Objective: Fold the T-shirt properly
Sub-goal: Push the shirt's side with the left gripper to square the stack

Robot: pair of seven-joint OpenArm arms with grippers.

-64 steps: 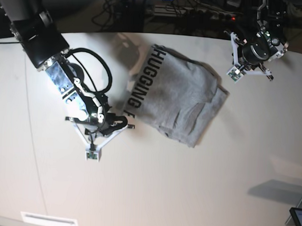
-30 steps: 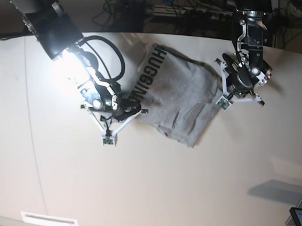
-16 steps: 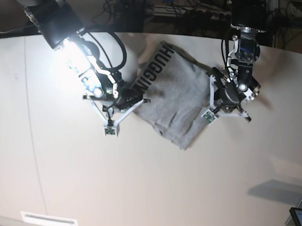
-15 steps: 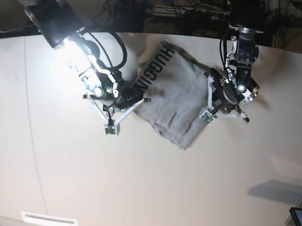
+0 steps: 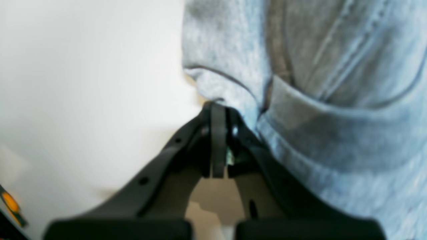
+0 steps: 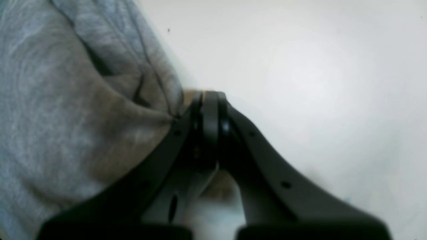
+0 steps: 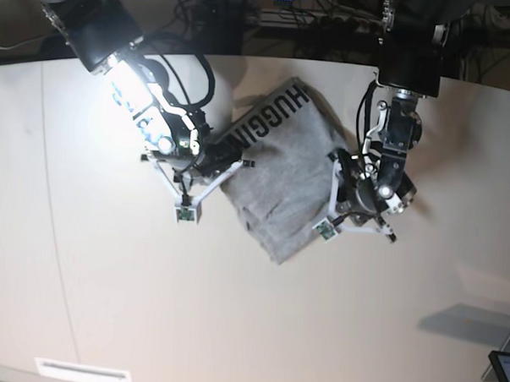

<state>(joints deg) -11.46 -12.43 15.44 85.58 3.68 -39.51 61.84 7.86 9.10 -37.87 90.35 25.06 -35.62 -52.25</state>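
Soft, limp grey T-shirt (image 7: 277, 175) is lying centre-frame; left gripper (image 5: 218, 110) and right gripper (image 6: 206, 100), both closed empty, are nudging its edges; hems look best for pinching.

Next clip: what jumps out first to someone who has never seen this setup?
A rumpled grey T-shirt lies mid-table, with black block letters along its upper-left edge. Two arms flank it: the right pincer shut against its left edge, the left pincer shut at its right edge. A glaring light patch on the right arm also draws the eye.
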